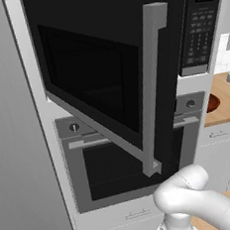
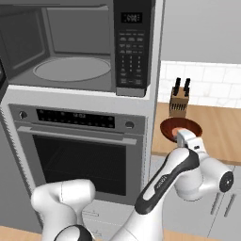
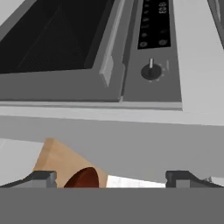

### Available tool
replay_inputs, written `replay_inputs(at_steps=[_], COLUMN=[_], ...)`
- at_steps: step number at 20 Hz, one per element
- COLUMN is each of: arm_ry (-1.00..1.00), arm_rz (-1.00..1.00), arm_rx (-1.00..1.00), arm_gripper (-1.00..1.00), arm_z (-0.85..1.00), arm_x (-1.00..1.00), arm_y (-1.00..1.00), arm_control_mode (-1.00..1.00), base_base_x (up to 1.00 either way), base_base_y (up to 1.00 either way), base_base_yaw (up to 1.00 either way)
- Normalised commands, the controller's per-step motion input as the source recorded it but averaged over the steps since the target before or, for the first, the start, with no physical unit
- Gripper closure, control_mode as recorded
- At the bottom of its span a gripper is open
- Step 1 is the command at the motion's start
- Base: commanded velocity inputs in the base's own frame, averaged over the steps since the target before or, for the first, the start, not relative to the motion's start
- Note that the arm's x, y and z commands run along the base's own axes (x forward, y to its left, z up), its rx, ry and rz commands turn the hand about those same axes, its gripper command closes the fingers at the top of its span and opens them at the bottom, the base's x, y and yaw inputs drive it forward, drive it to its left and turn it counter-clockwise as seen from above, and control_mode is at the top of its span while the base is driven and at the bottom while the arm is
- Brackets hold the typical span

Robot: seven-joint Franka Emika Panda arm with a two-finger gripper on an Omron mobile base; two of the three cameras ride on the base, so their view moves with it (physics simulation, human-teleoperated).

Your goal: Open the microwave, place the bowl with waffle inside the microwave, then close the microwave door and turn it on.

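Observation:
The microwave (image 2: 75, 47) is open, and its bare cavity with a round turntable shows in the right base view. The microwave door (image 1: 98, 74) stands swung out to the left, its tall silver handle (image 1: 152, 88) facing the camera. The reddish-brown bowl with waffle (image 2: 176, 127) sits on the wooden counter right of the oven; its contents cannot be made out. It also shows as bowl (image 1: 213, 102) and bowl (image 3: 83, 178). My gripper (image 2: 185, 136) hangs well short of the bowl. In the hand view the gripper (image 3: 111, 179) is open, its fingertips (image 3: 43, 178) wide apart with nothing between them.
A grey oven (image 2: 80, 141) with a horizontal handle and a knob (image 3: 151, 72) sits under the microwave. A knife block (image 2: 180, 101) stands behind the bowl on the wooden counter (image 2: 219, 129). White cabinets (image 1: 225, 151) lie below it. A tall grey panel (image 1: 15, 146) bounds the left.

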Motion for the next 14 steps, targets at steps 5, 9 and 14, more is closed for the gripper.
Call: replay_inputs(at_steps=[5, 9, 14], arm_ry=[0.00, 0.00, 0.00], arm_rz=[-0.12, -0.07, -0.02], arm_rx=[0.00, 0.00, 0.00], arm_gripper=[-1.00, -1.00, -1.00], arm_z=[-0.14, -0.08, -0.06], arm_x=[0.30, 0.19, 0.08], arm_y=[0.24, 0.05, 0.00], arm_control_mode=[-1.00, -1.00, -1.00], base_base_x=[0.00, 0.00, 0.00], base_base_y=[0.00, 0.00, 0.00], base_base_yaw=[0.00, 0.00, 0.00])
